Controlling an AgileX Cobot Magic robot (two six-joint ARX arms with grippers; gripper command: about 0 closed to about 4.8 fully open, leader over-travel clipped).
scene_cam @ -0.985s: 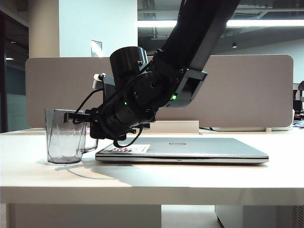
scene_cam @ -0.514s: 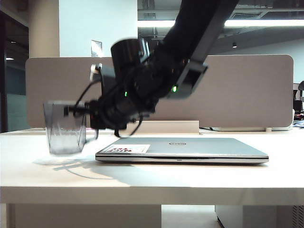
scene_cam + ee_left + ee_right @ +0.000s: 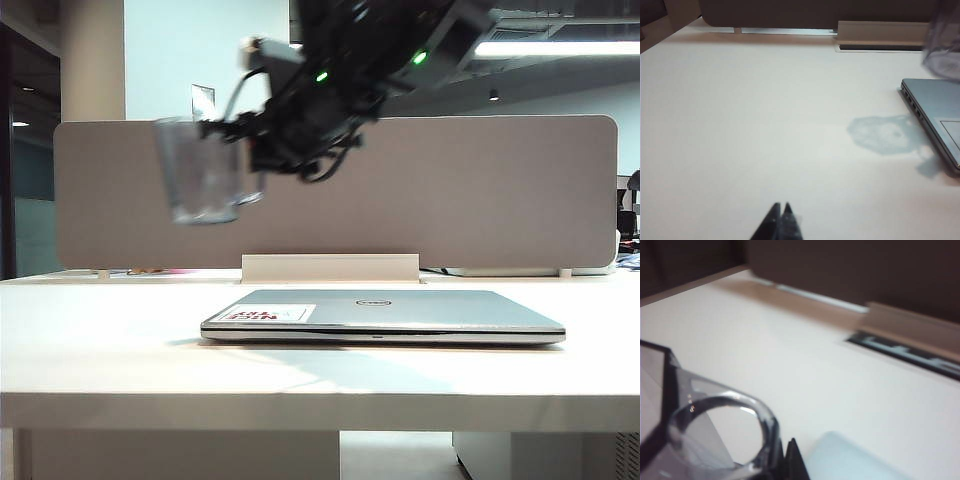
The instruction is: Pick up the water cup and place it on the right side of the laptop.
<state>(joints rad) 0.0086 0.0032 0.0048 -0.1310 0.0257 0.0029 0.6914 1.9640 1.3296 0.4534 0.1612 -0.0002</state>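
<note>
The water cup (image 3: 198, 172), clear smoky grey with a side handle, hangs high above the table, over the space left of the laptop (image 3: 385, 312). My right gripper (image 3: 232, 132) is shut on its handle. In the right wrist view the handle loop (image 3: 720, 430) sits right against the gripper (image 3: 786, 454), with a pale laptop corner (image 3: 850, 460) beside it. The closed silver laptop lies flat in mid-table with a white-and-red sticker on its lid. My left gripper (image 3: 781, 207) is shut and empty low over bare table, well short of the laptop (image 3: 935, 107). The cup (image 3: 945, 40) shows blurred above it.
A grey partition panel (image 3: 520, 190) runs along the back of the table, with a low white riser (image 3: 330, 267) in front of it, behind the laptop. The cup's bluish shadow (image 3: 882, 135) lies on the tabletop by the laptop's edge.
The right arm has lifted the cup off the table from beside the laptop's left end, carrying it high up and somewhat rightward. The left arm has kept still.
</note>
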